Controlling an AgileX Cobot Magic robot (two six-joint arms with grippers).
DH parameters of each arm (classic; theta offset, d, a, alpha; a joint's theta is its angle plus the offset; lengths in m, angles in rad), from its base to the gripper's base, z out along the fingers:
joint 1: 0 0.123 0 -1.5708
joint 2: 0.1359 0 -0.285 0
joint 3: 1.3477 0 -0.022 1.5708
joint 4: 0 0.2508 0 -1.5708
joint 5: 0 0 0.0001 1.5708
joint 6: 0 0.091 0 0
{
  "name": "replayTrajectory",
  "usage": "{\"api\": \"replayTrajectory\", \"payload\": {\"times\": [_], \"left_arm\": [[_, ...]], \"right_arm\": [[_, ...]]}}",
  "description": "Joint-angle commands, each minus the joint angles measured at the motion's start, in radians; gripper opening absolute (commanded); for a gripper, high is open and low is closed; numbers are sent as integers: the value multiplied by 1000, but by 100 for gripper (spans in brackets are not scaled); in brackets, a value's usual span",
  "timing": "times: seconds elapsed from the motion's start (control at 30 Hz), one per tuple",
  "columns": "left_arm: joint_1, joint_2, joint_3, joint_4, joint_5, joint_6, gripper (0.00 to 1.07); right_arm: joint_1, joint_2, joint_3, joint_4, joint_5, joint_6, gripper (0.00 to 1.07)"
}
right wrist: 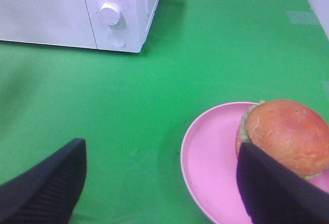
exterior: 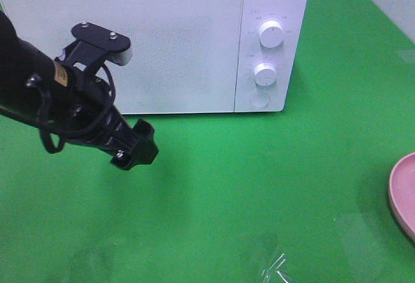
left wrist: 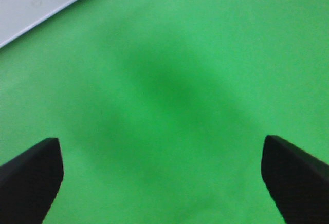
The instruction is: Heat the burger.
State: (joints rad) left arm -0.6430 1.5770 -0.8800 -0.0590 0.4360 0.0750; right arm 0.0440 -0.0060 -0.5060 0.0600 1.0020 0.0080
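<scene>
The burger, with a glossy brown bun and a green lettuce edge, sits on the round pink plate in the right wrist view. My right gripper hovers open above the green cloth, and one of its fingers covers the burger's near edge. Nothing lies between its jaws. The burger is out of the exterior high view, where only the plate's rim shows at the right edge. My left gripper hangs in front of the white microwave, open, with only green cloth between its fingers.
The microwave's door is closed, and its two knobs and round button are on its right side. A crumpled piece of clear plastic lies on the green cloth near the front edge.
</scene>
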Motion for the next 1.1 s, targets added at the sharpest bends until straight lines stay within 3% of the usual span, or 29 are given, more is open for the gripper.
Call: {"api": "replayTrajectory", "payload": {"times": [0.03,0.13,0.17,0.27,0.3,0.47,0.53,0.67,0.9,1.1], "left_arm": [[-9,-94,6,-12,220,-8,98],[-6,-128,6,-9,281,-35,98],[4,-160,6,13,332,-84,98],[17,-174,6,22,351,-100,98],[83,-202,6,30,408,-119,98],[177,-233,6,29,471,-109,98],[312,-275,6,29,556,-75,98],[406,-337,6,29,621,-45,98],[460,-449,59,30,631,-45,98],[463,-660,229,51,621,-46,98]], "right_arm": [[-7,-24,1,-2,0,-8,76],[-7,-24,1,-2,0,-8,76],[-7,-24,1,-2,0,-8,76],[-7,-24,1,-2,0,-8,76],[-7,-24,1,-2,0,-8,76],[-7,-24,1,-2,0,-8,76],[-7,-24,1,-2,0,-8,76],[-7,-24,1,-2,0,-8,76],[-7,-24,1,-2,0,-8,76],[-7,-24,1,-2,0,-8,76]]}}
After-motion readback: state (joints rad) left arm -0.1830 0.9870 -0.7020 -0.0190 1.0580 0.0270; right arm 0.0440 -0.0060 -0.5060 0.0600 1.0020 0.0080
